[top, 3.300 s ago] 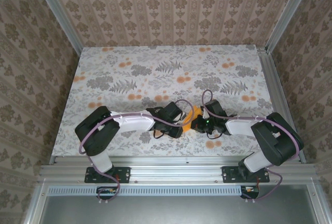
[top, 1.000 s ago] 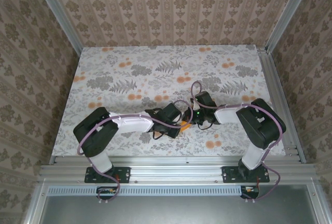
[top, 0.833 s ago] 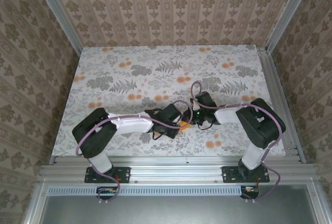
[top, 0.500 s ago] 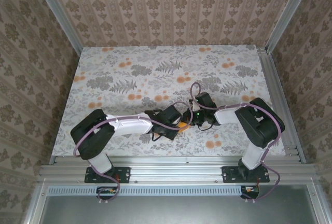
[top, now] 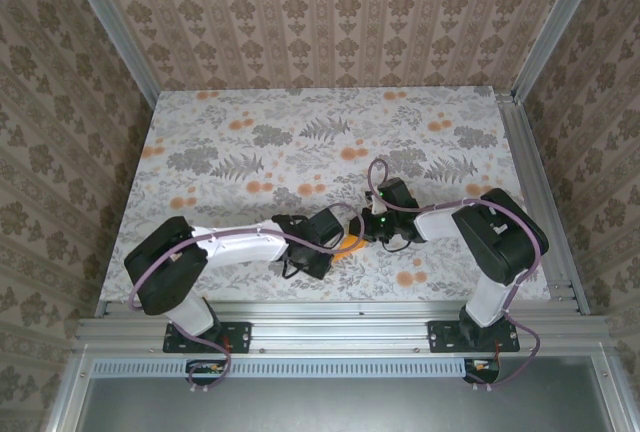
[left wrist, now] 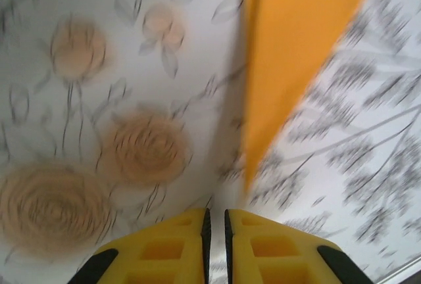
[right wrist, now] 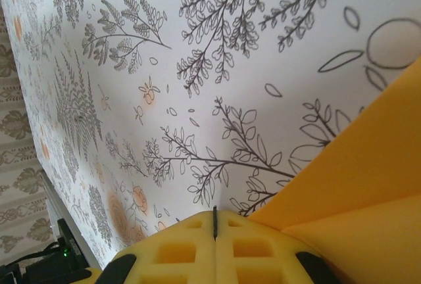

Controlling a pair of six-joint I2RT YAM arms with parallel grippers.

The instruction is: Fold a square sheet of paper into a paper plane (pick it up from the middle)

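Both arms lie low over the near part of the flowered table, elbows out and forearms turned inward so their wrists almost meet near the middle. The left gripper points down at the tabletop, its yellow fingers parted by a narrow slit with nothing between them. The sheet of paper, creased to a narrow orange point, lies just ahead of those fingers, its tip clear of them. The right gripper is pressed closed; the orange paper runs right up against one fingertip, and whether it is pinched there cannot be told. From above, the paper shows between the two wrists
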